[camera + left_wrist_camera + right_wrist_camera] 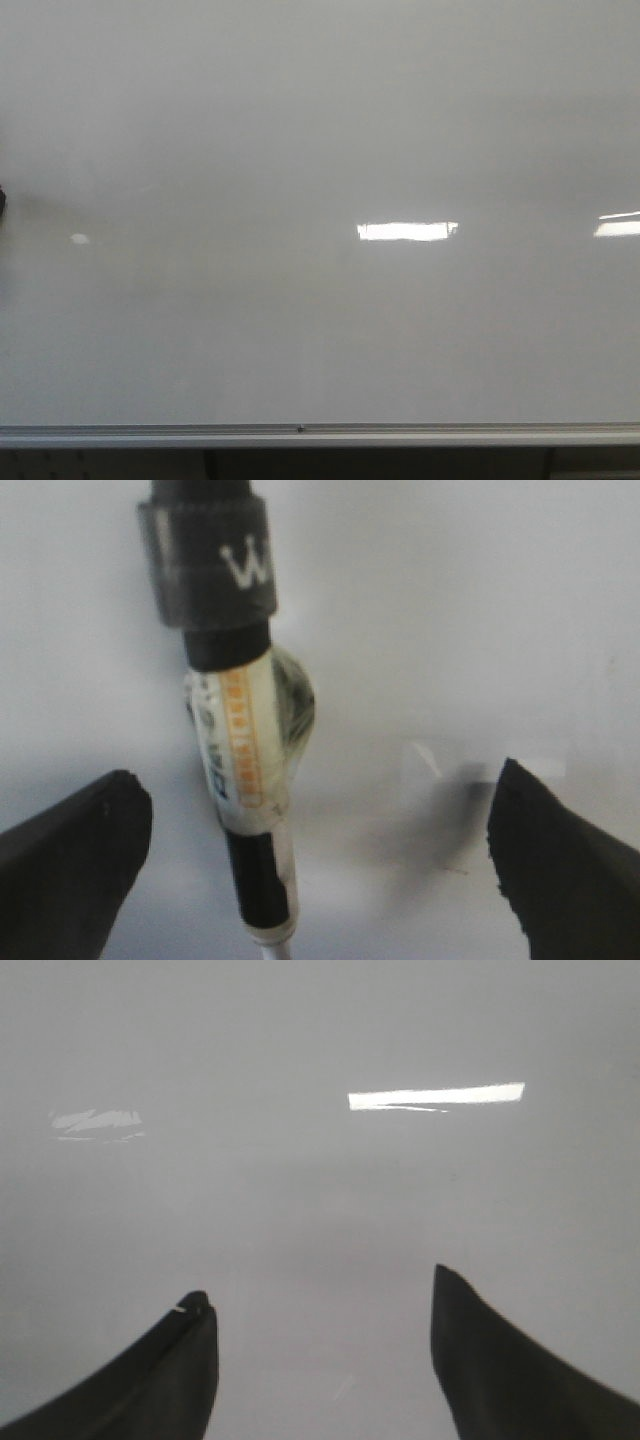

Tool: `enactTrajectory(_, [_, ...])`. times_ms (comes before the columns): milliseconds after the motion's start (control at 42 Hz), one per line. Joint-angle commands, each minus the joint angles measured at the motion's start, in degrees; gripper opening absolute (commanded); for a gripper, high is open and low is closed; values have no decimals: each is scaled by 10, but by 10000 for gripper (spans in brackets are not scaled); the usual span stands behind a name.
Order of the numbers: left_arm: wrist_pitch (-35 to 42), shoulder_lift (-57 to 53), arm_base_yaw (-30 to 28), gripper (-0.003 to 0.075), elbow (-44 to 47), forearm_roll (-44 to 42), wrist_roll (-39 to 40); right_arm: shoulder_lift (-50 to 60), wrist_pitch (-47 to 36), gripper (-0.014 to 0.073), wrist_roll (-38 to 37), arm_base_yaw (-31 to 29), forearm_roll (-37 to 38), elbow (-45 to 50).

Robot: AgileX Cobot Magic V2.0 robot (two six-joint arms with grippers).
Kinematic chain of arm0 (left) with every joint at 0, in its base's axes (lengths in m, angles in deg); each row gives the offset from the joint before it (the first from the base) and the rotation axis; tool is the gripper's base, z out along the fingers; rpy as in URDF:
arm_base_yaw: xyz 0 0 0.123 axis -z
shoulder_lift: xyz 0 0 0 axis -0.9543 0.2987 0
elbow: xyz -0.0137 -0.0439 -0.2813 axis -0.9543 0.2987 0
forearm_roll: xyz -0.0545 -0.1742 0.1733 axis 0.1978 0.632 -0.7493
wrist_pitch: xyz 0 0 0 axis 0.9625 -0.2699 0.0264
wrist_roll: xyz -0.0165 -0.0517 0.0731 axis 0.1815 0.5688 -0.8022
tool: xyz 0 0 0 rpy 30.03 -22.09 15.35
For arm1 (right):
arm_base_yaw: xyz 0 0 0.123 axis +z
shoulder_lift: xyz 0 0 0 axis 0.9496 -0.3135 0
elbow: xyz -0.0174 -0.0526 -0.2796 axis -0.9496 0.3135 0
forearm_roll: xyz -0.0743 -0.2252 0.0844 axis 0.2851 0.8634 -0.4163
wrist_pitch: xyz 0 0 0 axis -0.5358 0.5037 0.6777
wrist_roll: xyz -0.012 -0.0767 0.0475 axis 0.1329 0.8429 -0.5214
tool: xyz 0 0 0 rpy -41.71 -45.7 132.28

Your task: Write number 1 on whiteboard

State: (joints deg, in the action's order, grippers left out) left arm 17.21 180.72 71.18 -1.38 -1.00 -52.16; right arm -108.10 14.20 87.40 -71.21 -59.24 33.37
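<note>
Whiteboard (300, 330) fills front view, no stroke of the number 1 discernible; left gripper (320, 860) jaws apart, taped marker (245, 740) between them, tip cut off; right gripper (325, 1360) jaws apart, nothing between.

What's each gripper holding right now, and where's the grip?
Nothing. The left gripper is open, its fingers clear of the marker lying between them. The right gripper is open over the bare whiteboard.

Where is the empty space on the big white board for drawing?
Nearly all of the whiteboard is bare, from the silver frame at the bottom up past the two bright light reflections; no stroke shows yet. The only busy bit is the far left edge, where the marker lies between the open left hand fingers.
</note>
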Motion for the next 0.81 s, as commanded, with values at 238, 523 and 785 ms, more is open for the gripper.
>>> enactTrajectory(238, [71, 12, -2, 559, -18, 14, 1, -8, -45, 488, 1, 1, -7, -20])
enactTrajectory(523, [65, 12, -2, 70, -18, 14, 1, -8, -45, 488, 1, 1, -7, -20])
enactTrajectory(785, [35, -13, -1, -20, -18, 10, 1, -8, -45, 488, 1, 1, -7, -20])
